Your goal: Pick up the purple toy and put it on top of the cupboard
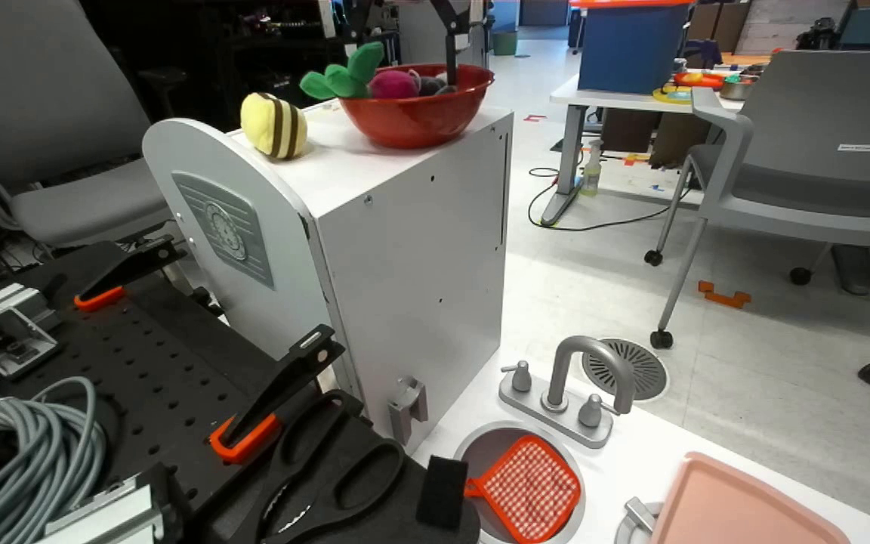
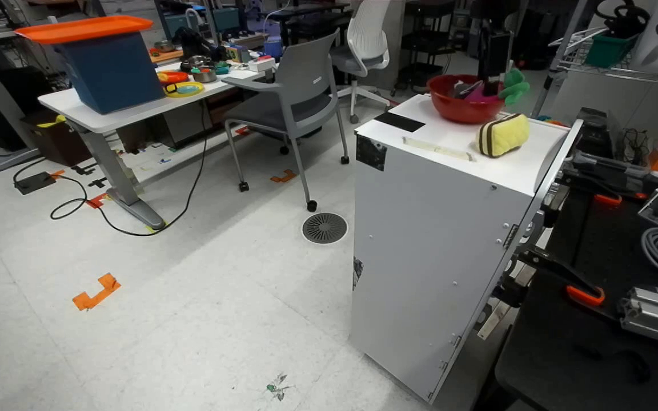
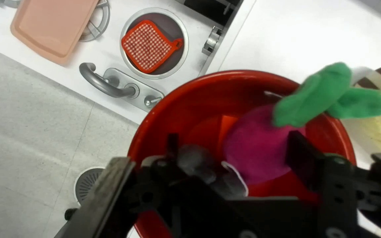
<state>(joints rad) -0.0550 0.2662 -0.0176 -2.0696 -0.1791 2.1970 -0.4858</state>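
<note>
- Found purple plush, green-leaved toy (image 3: 255, 145) in round red bowl (image 1: 420, 121) atop white boxy cupboard (image 1: 420, 249).
- Noted black gripper (image 3: 235, 143) spread wide, holding nothing.
- Judged reach done; must grasp, lift, place.

Two fingers (image 3: 304, 162). Between them: one purple toy (image 3: 256, 148), plus grey items (image 3: 193, 162), count unclear. Around them: one red bowl (image 1: 416, 125). Outside them: one yellow striped toy (image 1: 273, 126). Below them: one white cupboard (image 1: 427, 249). Farther from them: one sink (image 3: 169, 24), one faucet (image 3: 107, 88), one checked pot holder (image 3: 149, 46), one pink tray (image 3: 55, 26), one floor drain (image 1: 624, 368), two orange-tipped clamps (image 1: 280, 393).
</note>
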